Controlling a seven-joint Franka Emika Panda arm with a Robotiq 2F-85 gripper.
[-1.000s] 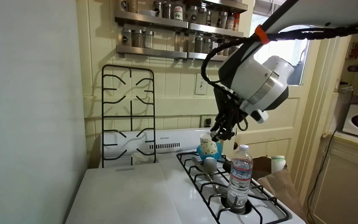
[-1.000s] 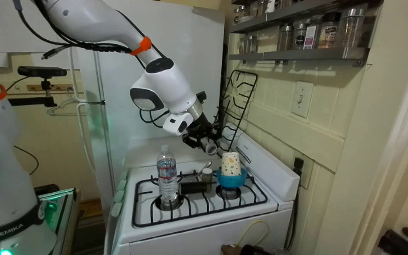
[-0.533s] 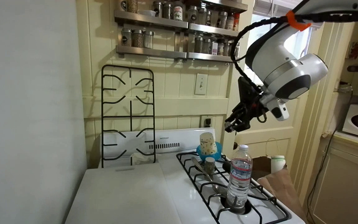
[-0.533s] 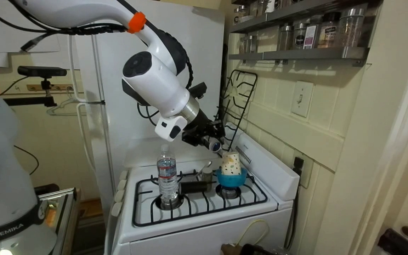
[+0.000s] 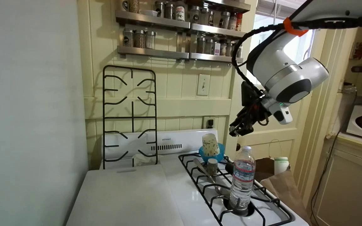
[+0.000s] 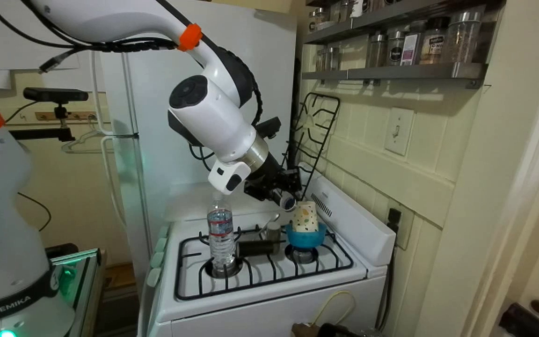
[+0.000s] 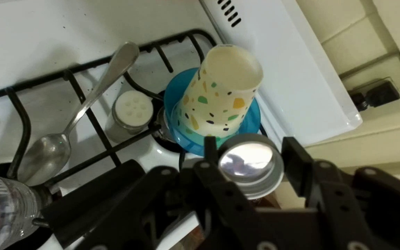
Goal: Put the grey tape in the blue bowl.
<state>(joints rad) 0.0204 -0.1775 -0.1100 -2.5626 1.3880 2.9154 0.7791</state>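
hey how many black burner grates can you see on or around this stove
2. The flat grate lies on the stovetop; the upright grate stands on end in front of the yellow wall. Any under the white panel would be hidden.

1. In my wrist view I see a metal spoon [image 7: 82, 113] slanting across the burner grate [image 7: 104, 139] at left.
2. Toward the centre, beside it, I see a white-topped shaker [image 7: 130, 111].
3. A speckled cup [image 7: 219, 95] tilts at upper centre.
4. At lower left I catch part of a water bottle [image 7: 3, 208], a black cylinder [image 7: 92, 199] near it.
5. In an exterior view I see jars [image 5: 139, 40] on shelves [image 5: 154, 52] along the top.
6. Below those, a second grate [image 5: 133, 117] stands upright, left of centre.
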